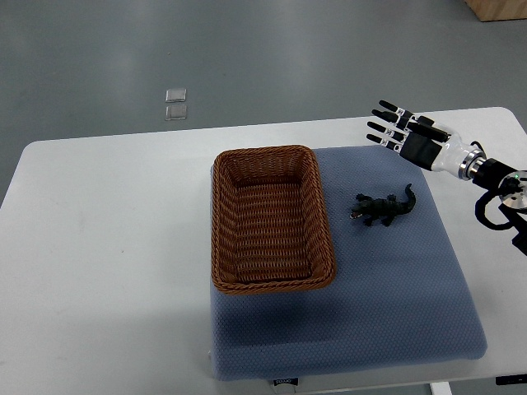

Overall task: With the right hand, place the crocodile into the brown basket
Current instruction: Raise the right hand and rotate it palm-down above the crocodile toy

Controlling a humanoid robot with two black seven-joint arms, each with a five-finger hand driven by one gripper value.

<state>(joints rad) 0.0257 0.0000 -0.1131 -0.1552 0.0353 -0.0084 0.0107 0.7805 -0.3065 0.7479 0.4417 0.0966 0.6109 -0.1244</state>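
Note:
A small dark green toy crocodile (384, 209) lies on the blue mat, just right of the brown wicker basket (224, 247). The basket holds nothing. My right hand (397, 129) hovers above and behind the crocodile, near the mat's far right corner. Its fingers are stretched out straight toward the left and hold nothing. The arm comes in from the right edge. My left hand does not show.
The blue mat (395, 313) covers the right middle of the white table (99, 263). Two small clear squares (175, 104) lie on the grey floor beyond the table. A wooden box corner (498, 8) shows at the top right.

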